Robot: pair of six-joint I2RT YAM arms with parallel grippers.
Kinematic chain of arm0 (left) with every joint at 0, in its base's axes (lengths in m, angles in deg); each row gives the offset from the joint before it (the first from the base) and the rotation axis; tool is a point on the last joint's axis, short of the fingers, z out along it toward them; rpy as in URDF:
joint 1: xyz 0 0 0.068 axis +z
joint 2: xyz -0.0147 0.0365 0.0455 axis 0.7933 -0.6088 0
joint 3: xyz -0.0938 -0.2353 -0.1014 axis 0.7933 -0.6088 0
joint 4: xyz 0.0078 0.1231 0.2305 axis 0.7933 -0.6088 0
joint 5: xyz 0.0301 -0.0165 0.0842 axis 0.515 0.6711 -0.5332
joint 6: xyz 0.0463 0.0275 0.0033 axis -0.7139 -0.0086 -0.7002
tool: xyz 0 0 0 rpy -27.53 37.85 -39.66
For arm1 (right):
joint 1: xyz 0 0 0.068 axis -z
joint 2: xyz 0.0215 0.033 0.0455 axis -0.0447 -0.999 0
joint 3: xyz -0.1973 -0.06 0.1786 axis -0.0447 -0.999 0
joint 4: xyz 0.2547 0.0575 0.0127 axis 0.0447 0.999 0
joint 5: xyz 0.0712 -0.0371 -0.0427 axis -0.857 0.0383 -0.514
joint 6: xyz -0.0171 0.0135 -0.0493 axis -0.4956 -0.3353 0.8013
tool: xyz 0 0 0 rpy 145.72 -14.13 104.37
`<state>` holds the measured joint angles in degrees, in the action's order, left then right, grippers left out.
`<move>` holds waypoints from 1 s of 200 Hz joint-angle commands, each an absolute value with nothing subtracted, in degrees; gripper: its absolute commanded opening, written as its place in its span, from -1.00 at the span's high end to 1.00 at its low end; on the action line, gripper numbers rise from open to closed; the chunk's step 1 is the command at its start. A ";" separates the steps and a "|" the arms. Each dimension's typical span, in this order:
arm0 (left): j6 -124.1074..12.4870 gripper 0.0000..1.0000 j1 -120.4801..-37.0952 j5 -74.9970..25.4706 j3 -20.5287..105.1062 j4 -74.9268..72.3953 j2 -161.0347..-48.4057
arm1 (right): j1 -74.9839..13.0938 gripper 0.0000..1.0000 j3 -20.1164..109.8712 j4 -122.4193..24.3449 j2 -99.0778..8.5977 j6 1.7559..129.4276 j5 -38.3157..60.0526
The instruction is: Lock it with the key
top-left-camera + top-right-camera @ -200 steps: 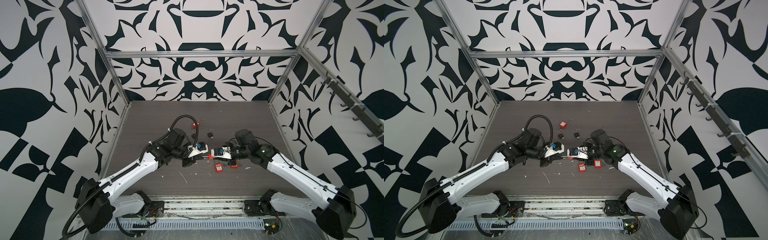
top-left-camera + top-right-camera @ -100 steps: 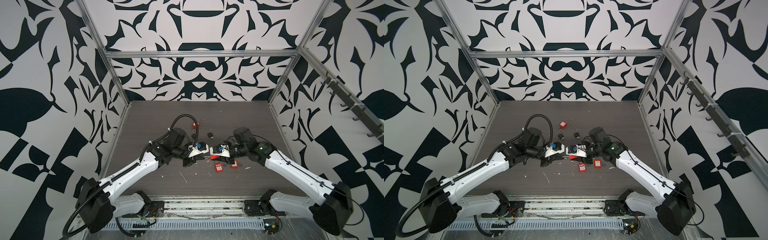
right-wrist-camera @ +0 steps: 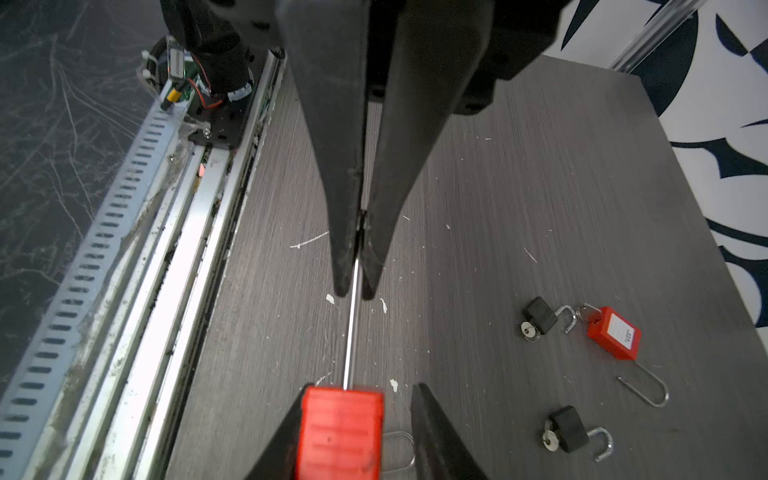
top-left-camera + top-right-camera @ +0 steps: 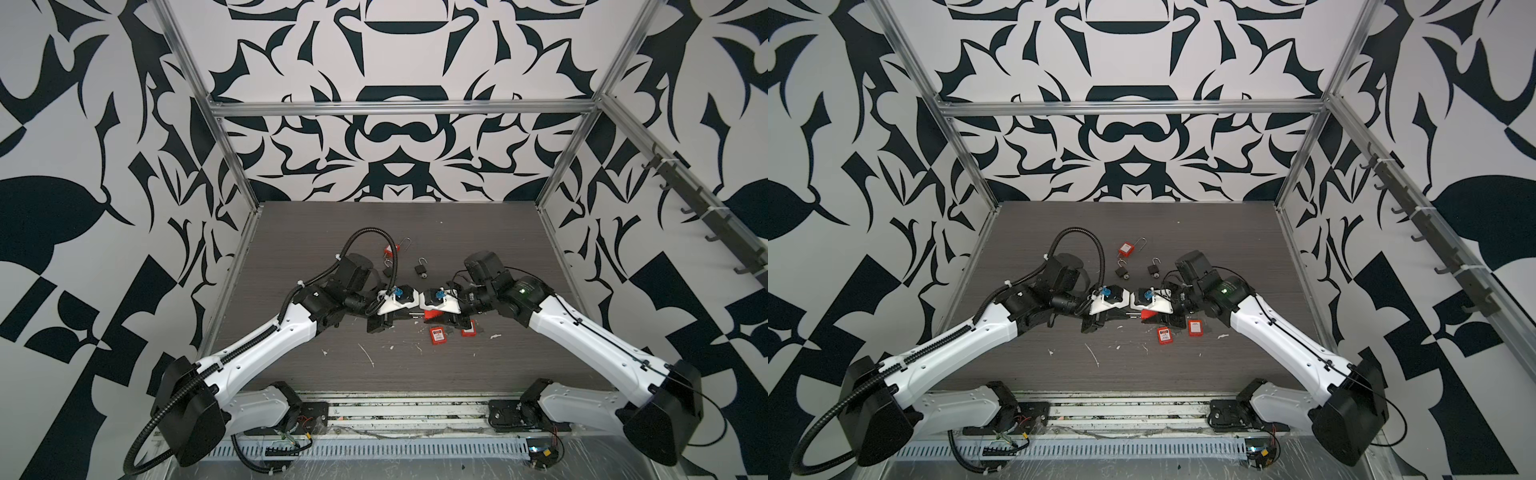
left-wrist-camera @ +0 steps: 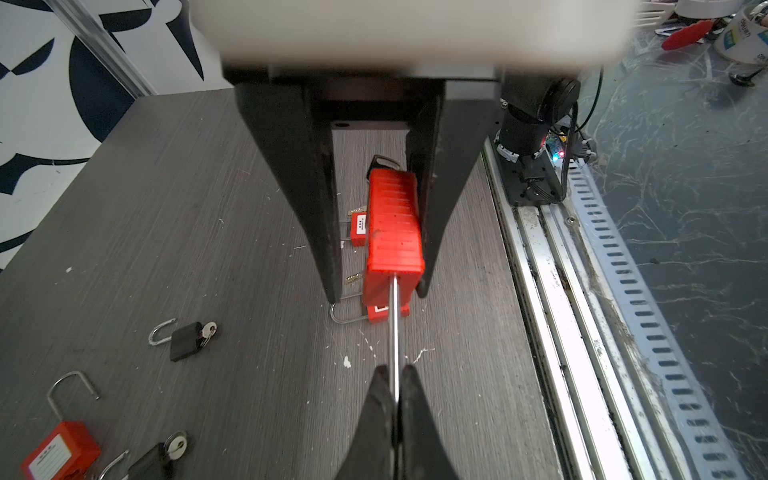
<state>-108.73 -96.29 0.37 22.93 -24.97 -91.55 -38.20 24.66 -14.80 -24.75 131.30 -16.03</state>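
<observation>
A red padlock [image 5: 392, 224] hangs above the table between my two grippers. My left gripper [image 5: 394, 370] is shut on its thin steel shackle [image 5: 394, 328], pinching the rod near its far end. My right gripper [image 3: 361, 388] stands open around the red padlock [image 3: 340, 432]. The body rests against one finger, and a clear gap shows to the other finger [image 3: 432, 432]. In both top views the left gripper [image 4: 409, 318] and the right gripper [image 4: 434, 318] meet tip to tip at mid-table. A dark metal loop [image 5: 384, 161] shows at the body's far end; I cannot tell whether it is the key.
Two red padlocks [image 4: 438, 336] [image 4: 469, 331] lie on the table under the right gripper. Two black padlocks with keys [image 4: 422, 270] [image 4: 388, 270] and another red padlock [image 4: 392, 248] lie farther back. A metal rail [image 5: 552, 291] runs along the table's front edge.
The right gripper has stayed nearly in place, and its jaws have widened around the red padlock's body. The left gripper has stayed shut on the shackle.
</observation>
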 commanded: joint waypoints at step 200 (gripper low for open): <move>-102.73 0.34 -96.18 -1.55 18.13 -17.75 -88.61 | -37.45 0.86 23.52 -16.74 -20.44 130.58 -19.62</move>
